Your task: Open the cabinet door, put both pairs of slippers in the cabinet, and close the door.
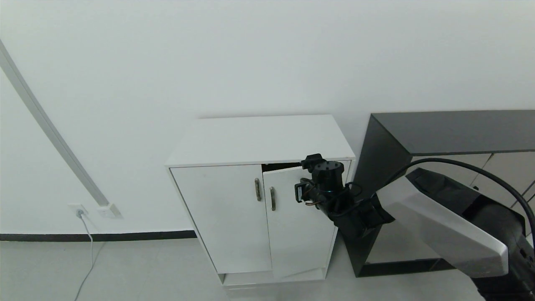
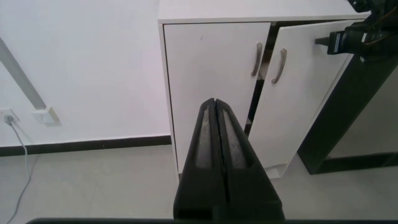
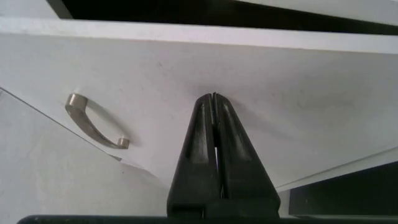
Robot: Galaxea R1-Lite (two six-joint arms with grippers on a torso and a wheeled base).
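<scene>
The white cabinet [image 1: 259, 138] stood on the floor against the wall, its left door [image 1: 221, 217] flush shut and its right door [image 1: 292, 238] swung slightly out, with a dark gap along the door's top edge. The right end effector [image 3: 213, 102] had its fingers pressed together and held nothing. Its tips sat right at the outer face of the right door, up near that door's top edge and to the side of the door's metal handle [image 3: 96, 121]; whether they actually touched the panel could not be told. The left end effector [image 2: 214, 106] was likewise pressed together and empty, held well back from the cabinet and pointing towards the seam between the two doors. A dark cabinet [image 1: 418, 133] stood just beside the white one on the right. A wall socket [image 1: 77, 209] with a grey cable [image 1: 90, 246] sat well off to the left.
</scene>
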